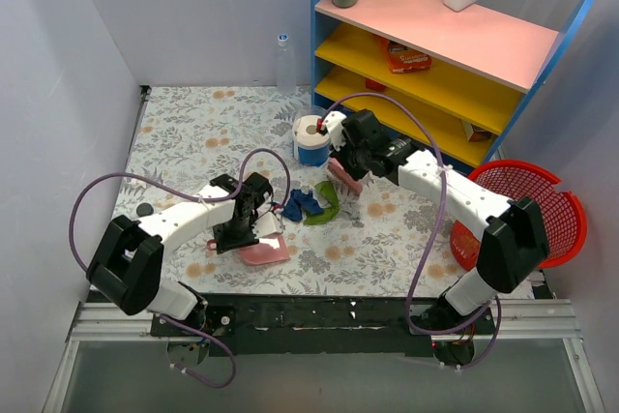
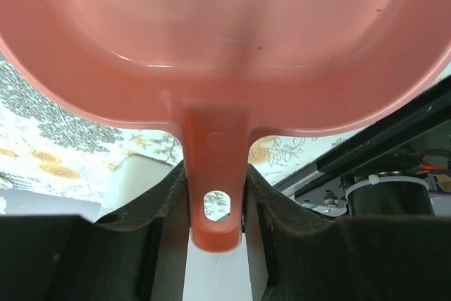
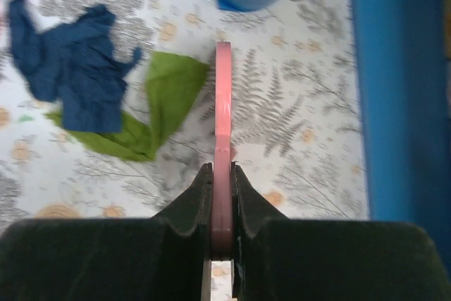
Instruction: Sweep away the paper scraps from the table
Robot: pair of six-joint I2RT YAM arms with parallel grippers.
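Midway, paper scraps (image 1: 308, 204); left gripper (image 2: 215, 174) tight on dustpan (image 2: 225, 33), right gripper (image 3: 223, 174) tight on brush (image 3: 223, 89)

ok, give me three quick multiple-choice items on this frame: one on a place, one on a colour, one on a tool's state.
1. The dark blue and green paper scraps lie:
A. in a basket
B. on the table, between the dustpan and the brush
C. on a shelf board

2. The dustpan is:
A. yellow
B. black
C. pink

3. The right tool is:
A. shut on the brush
B. open above the table
C. shut on a scrap

Key:
1. B: the top view shows them on the table between the two.
2. C: it is pink in the top and left wrist views.
3. A: the jaws clamp the brush's thin edge in the right wrist view.
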